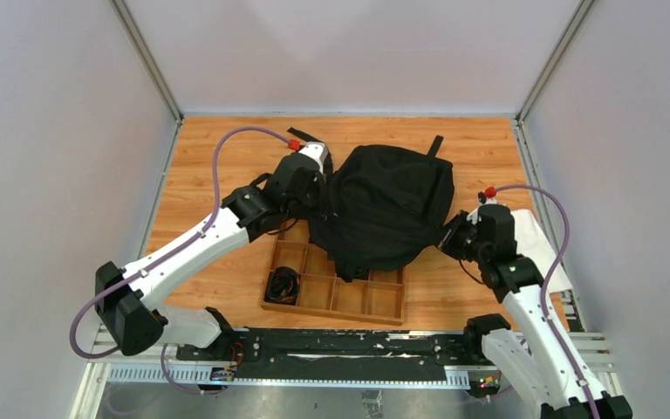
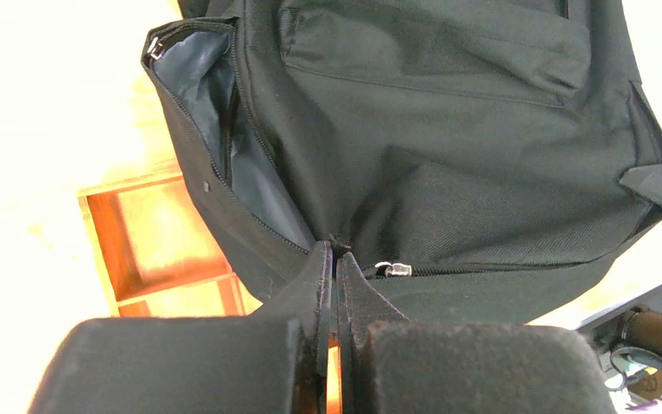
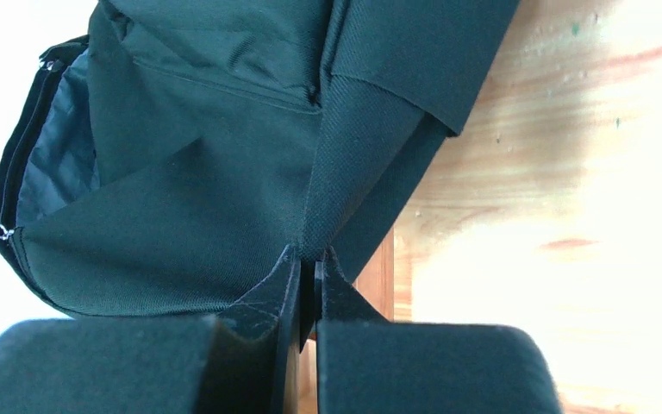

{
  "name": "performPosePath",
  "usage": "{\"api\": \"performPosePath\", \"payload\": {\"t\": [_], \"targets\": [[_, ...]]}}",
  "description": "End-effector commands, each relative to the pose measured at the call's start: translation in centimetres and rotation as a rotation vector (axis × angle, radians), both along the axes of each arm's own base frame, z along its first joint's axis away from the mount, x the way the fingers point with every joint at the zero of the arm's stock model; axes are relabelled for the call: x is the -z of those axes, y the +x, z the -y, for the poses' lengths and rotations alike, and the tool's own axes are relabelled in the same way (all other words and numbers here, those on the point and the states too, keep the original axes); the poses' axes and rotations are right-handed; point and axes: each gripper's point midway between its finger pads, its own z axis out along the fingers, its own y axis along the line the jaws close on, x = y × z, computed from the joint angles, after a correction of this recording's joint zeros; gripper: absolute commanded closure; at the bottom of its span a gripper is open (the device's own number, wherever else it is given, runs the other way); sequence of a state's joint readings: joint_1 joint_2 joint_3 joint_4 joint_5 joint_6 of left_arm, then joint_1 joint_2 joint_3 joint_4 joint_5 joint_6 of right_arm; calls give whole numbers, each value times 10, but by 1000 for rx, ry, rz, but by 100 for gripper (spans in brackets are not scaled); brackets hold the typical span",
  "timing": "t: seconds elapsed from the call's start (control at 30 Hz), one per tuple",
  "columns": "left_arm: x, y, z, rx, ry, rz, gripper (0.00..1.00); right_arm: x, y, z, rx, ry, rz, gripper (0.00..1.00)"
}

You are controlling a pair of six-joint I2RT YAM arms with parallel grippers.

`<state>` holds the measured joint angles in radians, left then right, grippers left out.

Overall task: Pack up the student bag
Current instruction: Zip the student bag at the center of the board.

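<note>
- At the centre of the wooden table (image 1: 218, 166), the student bag (image 1: 384, 209) slumps in a black heap between the two arms, its near edge draped over the far compartments of a wooden tray (image 1: 331, 312).
- Left wrist view: the bag's (image 2: 448, 129) main zip gapes at the upper left, showing grey lining (image 2: 254, 177); a flat front pocket (image 2: 431, 52) lies across the top, and a silver zip pull (image 2: 394, 269) sits just beside the tool tips.
- Left tool (image 2: 336, 254), pressed against the bag's left side in the overhead view (image 1: 317, 194), has its tips pinched together on the bag's fabric at the end of the open zip, no gap showing between them.
- Right tool (image 3: 308, 259) is likewise nipped shut on the bag (image 3: 181, 198), gripping a ribbed fold of black webbing at the bag's near right corner (image 1: 447, 237); the bag hangs away to the left of the tips.
- Tray compartments (image 2: 155, 233) glow orange under the bag's left edge; a sliver of its wall (image 3: 382, 276) shows beside the right tool.
- One near-left compartment holds a black coiled bundle (image 1: 282, 285), apart from the bag.
- A white sheet (image 1: 536, 236) lies at the table's right edge, behind the right arm.
</note>
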<state>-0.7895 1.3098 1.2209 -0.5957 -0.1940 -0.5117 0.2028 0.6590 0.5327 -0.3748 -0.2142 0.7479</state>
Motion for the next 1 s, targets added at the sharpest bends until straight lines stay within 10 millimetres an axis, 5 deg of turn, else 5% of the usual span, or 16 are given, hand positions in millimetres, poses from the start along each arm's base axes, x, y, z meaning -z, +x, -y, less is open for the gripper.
{"api": "performPosePath", "payload": {"t": [0.0, 0.07, 0.13, 0.27, 0.4, 0.53, 0.6, 0.97], "targets": [[-8, 11, -20, -14, 21, 55, 100, -19, 9, 18, -74, -162, 48, 82], [-7, 4, -9, 42, -17, 33, 100, -43, 11, 14, -134, -182, 97, 54], [-6, -3, 1, 96, -50, 6, 100, -73, 12, 10, -189, -207, 169, 40], [-14, -8, 14, 147, -114, 3, 100, -130, 3, -11, -355, -238, 318, 32], [-16, -8, 14, 180, -79, 2, 100, -161, -15, -80, -685, -229, 428, 32], [-13, -11, 18, 216, -78, -28, 100, -149, -51, -158, -1073, -376, 488, 36], [-11, -15, 23, 234, -107, -51, 100, -136, -49, -177, -1142, -455, 529, 37], [-12, -14, 13, 223, -147, -72, 100, -105, -13, -212, -1130, -555, 661, 36]]}}
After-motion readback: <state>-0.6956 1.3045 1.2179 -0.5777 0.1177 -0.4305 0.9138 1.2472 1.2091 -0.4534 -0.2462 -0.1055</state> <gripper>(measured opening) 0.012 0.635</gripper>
